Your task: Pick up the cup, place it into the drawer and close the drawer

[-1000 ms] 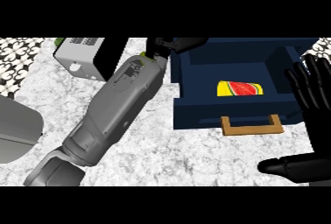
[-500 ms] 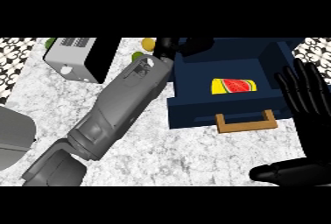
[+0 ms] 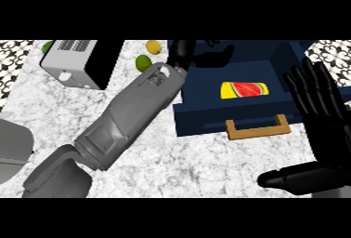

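The dark blue drawer [image 3: 205, 116] stands pulled open on the counter's right half, its wooden handle [image 3: 257, 128] facing me. The cup [image 3: 243, 89], yellow with a watermelon print, lies on its side inside the drawer, and nothing touches it. My left arm runs diagonally from the lower left. Its left hand [image 3: 205, 56] hovers over the drawer's back left corner, fingers loosely spread and holding nothing. My right hand [image 3: 319, 100] rests open at the right edge beside the drawer, fingers up, thumb low near the front.
A white and black toaster [image 3: 75, 62] stands at the back left. A lemon [image 3: 153, 45] and a lime [image 3: 142, 61] lie between it and the drawer. A grey rounded object [image 3: 14, 148] sits at the left edge. The marble counter [image 3: 198, 162] lies in front of the drawer.
The left forearm has shifted a little to the right and its hand stays over the drawer's back. The cup has stayed in the drawer. The right hand has barely moved.
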{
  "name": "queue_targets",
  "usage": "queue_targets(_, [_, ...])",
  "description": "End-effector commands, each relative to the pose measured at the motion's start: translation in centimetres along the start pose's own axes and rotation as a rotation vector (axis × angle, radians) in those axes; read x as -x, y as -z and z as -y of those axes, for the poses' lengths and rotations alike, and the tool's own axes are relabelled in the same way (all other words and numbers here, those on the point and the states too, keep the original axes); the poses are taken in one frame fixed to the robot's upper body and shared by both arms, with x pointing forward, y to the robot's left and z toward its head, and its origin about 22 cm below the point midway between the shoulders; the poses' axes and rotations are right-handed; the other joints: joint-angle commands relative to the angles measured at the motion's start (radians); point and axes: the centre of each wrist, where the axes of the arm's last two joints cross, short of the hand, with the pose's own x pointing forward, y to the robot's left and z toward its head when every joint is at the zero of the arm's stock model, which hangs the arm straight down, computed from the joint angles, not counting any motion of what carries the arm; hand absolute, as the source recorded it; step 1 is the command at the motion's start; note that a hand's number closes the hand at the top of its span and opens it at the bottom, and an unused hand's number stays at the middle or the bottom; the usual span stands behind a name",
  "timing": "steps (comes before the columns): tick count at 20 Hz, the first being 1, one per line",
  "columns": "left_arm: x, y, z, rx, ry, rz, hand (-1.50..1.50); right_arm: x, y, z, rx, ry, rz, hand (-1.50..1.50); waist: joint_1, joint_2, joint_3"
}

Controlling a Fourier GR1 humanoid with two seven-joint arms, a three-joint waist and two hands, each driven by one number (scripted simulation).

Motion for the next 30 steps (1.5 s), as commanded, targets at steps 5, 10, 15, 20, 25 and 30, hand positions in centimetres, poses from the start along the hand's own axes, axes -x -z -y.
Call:
queue_targets(5, [-0.8,0.1,0.5,-0.015,-0.071,0.019,-1.5,-0.5,-0.4,-0.9,-0.027,0.046,0.014,-1.5,-0.009,-0.001,-0.001])
queue_targets(10, [-1.7,0.0,0.7,-0.001,-0.217,0.096,-1.5,-0.5,0.2,1.1,-0.016,0.085,0.015,-1.5,0.025,-0.005,-0.001])
queue_targets(15, [-1.6,-0.2,0.5,-0.017,-0.338,0.141,-1.5,-0.3,-1.7,1.2,-0.046,0.103,0.004,-1.5,0.051,-0.014,-0.001])
queue_targets(20, [-1.1,-1.2,-0.4,-0.04,-0.379,0.107,-1.5,-3.5,-1.7,2.5,-0.099,0.011,0.004,1.5,0.112,-0.032,-0.002])
queue_targets(25, [-0.1,-1.3,-5.9,-0.123,-0.436,0.133,-1.5,-3.8,-2.7,2.9,-0.198,-0.162,-0.036,1.5,0.119,-0.031,-0.003])
queue_targets(30, [1.2,-4.6,-8.2,-0.166,-0.443,0.075,-1.5,-2.5,-2.7,4.1,-0.225,-0.265,-0.121,1.5,0.146,-0.036,-0.002])
